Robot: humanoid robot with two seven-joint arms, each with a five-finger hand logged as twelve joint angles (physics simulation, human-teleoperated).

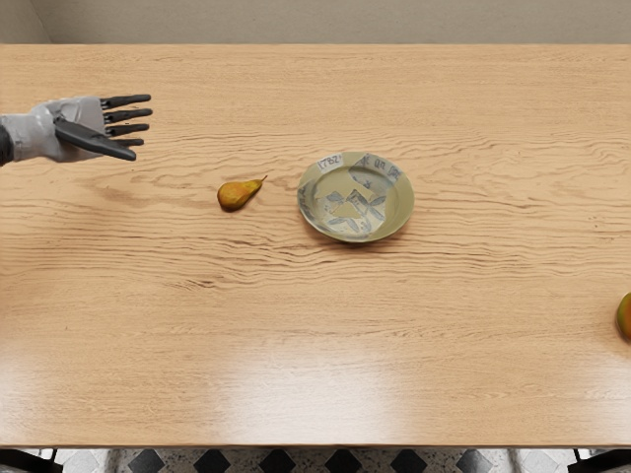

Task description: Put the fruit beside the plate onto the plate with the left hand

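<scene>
A small yellow-orange pear (237, 193) lies on its side on the wooden table, its stem pointing right toward the plate. Just right of it sits a round olive-rimmed plate (399, 210) with a grey-blue pattern inside and nothing on it. My left hand (126, 126) hovers at the far left, up and to the left of the pear, well apart from it. Its fingers are stretched out toward the right and hold nothing. The right arm does not show.
Another fruit (624, 317), partly cut off, sits at the right edge of the table. The table's front edge (315, 443) runs along the bottom, with a checkered floor below.
</scene>
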